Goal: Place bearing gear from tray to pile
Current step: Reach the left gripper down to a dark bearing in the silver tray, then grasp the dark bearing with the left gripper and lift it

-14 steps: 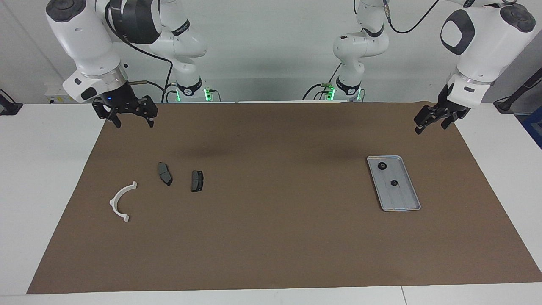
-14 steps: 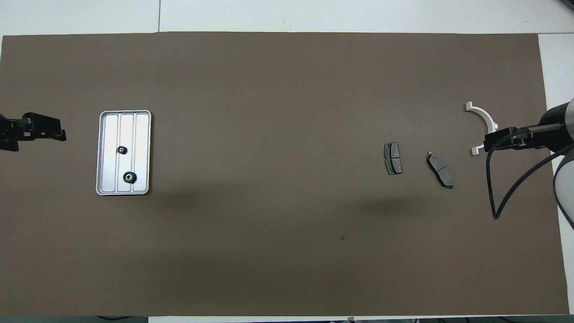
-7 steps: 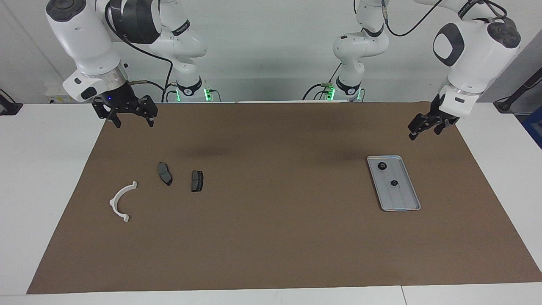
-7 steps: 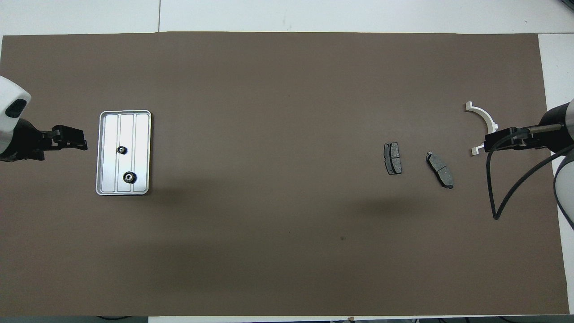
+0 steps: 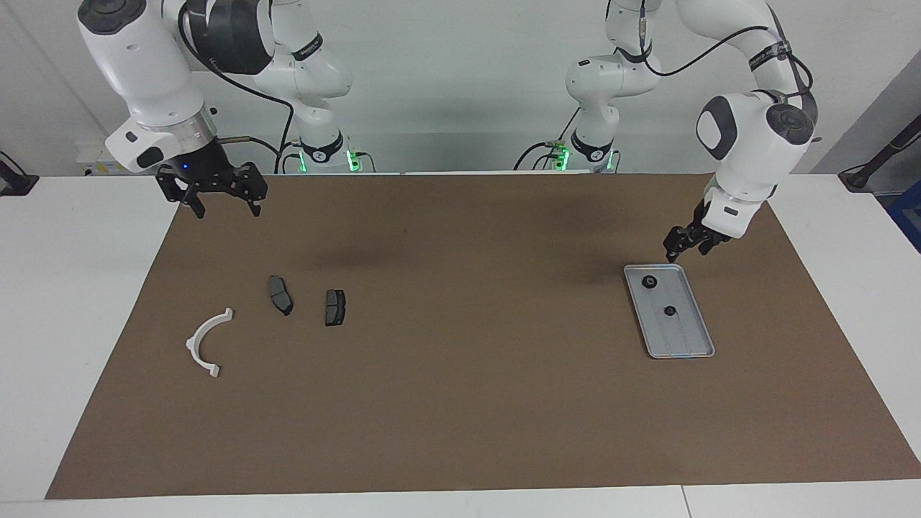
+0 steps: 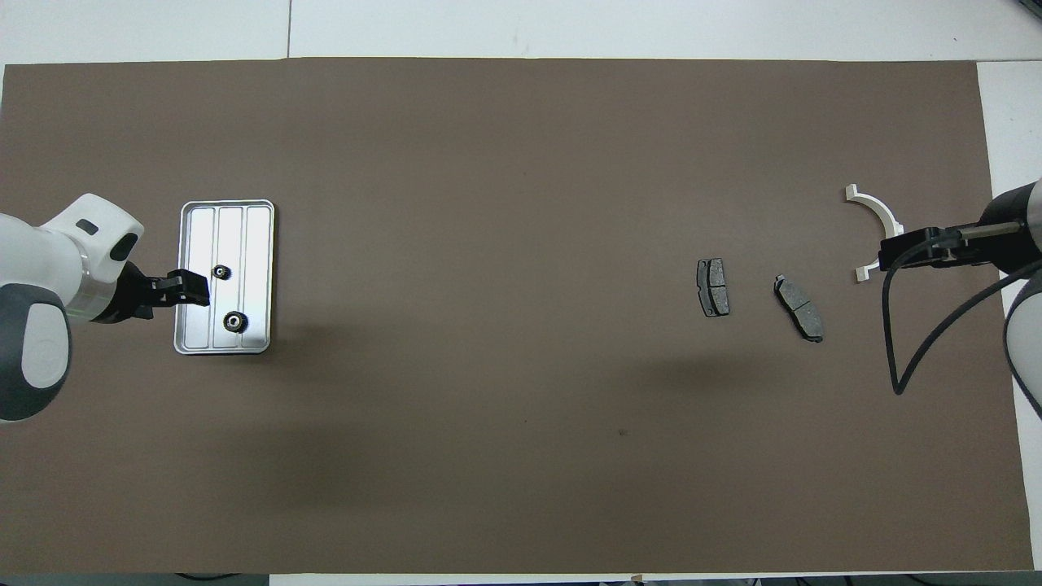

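Observation:
The silver tray [image 5: 687,338] [image 6: 252,236] lies on the brown mat toward the left arm's end of the table. Two small black bearing gears rest in it: one [image 5: 649,281] [image 6: 235,322] nearer to the robots, the other [image 5: 669,311] [image 6: 220,272] farther. My left gripper [image 5: 682,249] [image 6: 192,286] hangs over the tray's rim beside the gears, touching nothing. The pile sits toward the right arm's end: a white half-ring [image 5: 205,344] [image 6: 877,210] and two dark pads [image 5: 280,295] [image 5: 334,307]. My right gripper [image 5: 226,208] [image 6: 887,254] waits in the air, open and empty, over the mat beside the pile.
A brown mat [image 5: 460,403] covers most of the white table [image 5: 79,302]. A black cable [image 6: 920,342] loops down from the right arm over the mat near the pads [image 6: 713,286] [image 6: 799,308].
The left arm has come almost straight down until its gripper is over the tray's rim. The right arm and all parts have stayed where they were.

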